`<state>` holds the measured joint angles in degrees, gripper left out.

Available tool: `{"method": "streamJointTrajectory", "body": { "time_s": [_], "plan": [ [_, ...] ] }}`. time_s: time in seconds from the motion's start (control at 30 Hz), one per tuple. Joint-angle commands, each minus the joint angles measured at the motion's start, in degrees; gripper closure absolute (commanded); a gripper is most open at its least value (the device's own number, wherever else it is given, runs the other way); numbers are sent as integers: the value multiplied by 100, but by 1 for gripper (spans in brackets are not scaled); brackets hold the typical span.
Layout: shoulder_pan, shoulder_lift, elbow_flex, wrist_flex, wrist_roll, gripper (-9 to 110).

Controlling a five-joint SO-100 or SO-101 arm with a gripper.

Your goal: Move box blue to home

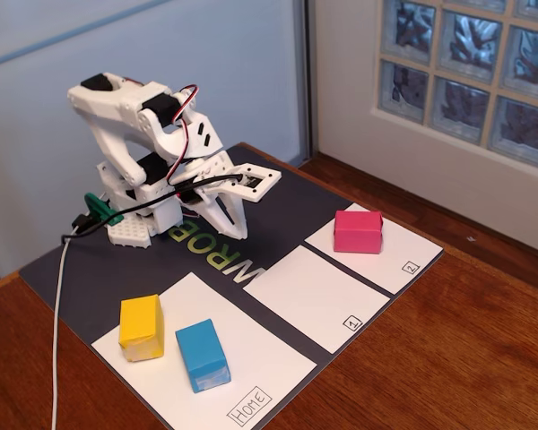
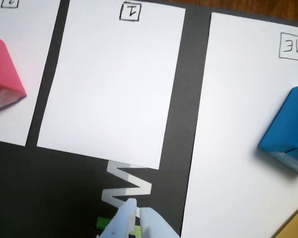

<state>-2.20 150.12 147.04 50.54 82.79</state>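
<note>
The box blue (image 1: pixel 203 356) stands on the home sheet (image 1: pixel 260 358), near the "Home" label, beside a yellow block (image 1: pixel 142 327). In the wrist view the box blue (image 2: pixel 289 130) shows at the right edge on the home sheet (image 2: pixel 233 148). My gripper (image 1: pixel 243 221) is folded back near the arm's base, well away from the box blue, over the dark mat. In the wrist view the gripper (image 2: pixel 138 209) enters from the bottom edge, its white fingertips (image 2: pixel 125 215) pressed together with nothing between them.
A pink block (image 1: pixel 358 231) stands on the white sheet labelled 2 (image 1: pixel 399 255). The sheet labelled 1 (image 1: pixel 309 296) lies bare in the middle. All sheets sit on a dark mat (image 1: pixel 99 278) on a wooden table; a wall and glass-block window stand behind.
</note>
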Motion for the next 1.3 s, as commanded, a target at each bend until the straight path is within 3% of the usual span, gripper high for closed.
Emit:
{"method": "streamJointTrajectory", "body": {
  "time_s": [0.0,0.33,0.73,1.27],
  "plan": [
    [-53,536,413,18,-97,102],
    [26,1811,1837,62,-158,102],
    [70,2417,2698,70,545,102],
    [88,3129,2707,1450,694,102]
  ]
}}
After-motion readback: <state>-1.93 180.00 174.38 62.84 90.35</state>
